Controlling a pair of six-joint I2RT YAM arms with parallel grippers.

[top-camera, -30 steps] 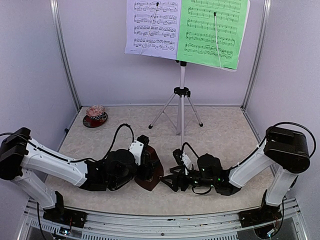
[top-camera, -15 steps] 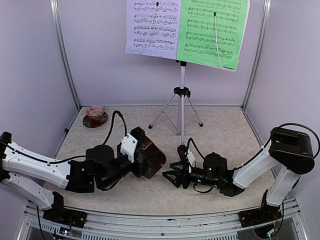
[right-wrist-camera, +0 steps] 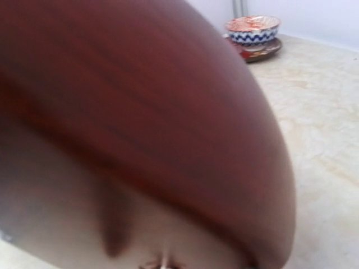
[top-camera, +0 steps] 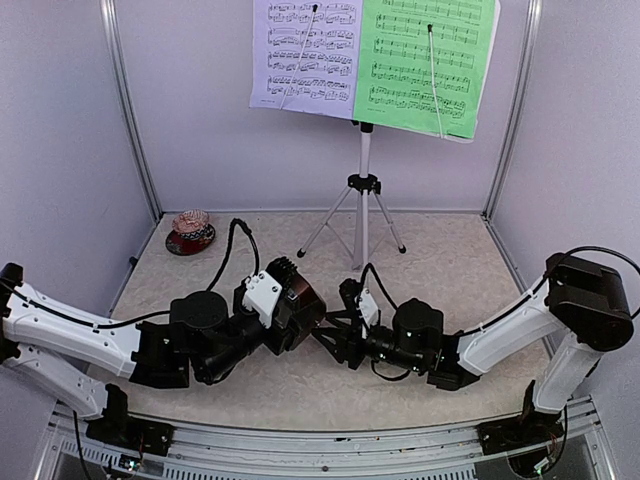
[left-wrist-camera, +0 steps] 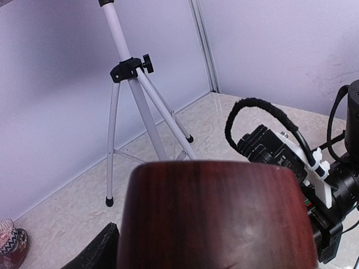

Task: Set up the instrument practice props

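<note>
The brown metronome (top-camera: 308,304) is held off the table in my left gripper (top-camera: 291,316), which is shut on it. It fills the lower left wrist view (left-wrist-camera: 216,216), with one black finger (left-wrist-camera: 95,253) showing beside it. My right gripper (top-camera: 334,328) is open and close against the metronome from the right. The metronome (right-wrist-camera: 140,101) fills the right wrist view as a blur, and the fingers are hidden there. The silver tripod music stand (top-camera: 363,190) stands at the back, also in the left wrist view (left-wrist-camera: 132,73). It carries the lavender sheet (top-camera: 303,55) and the green sheet (top-camera: 425,65); the desk is hidden behind them.
A patterned bowl on a red saucer (top-camera: 190,232) sits at the back left corner, also in the right wrist view (right-wrist-camera: 253,31). Metal frame posts (top-camera: 130,110) and pale walls close in the table on three sides. The tripod's legs spread over the back middle.
My left gripper lifted the metronome off the table. My right gripper moved left and up until it met the metronome.
</note>
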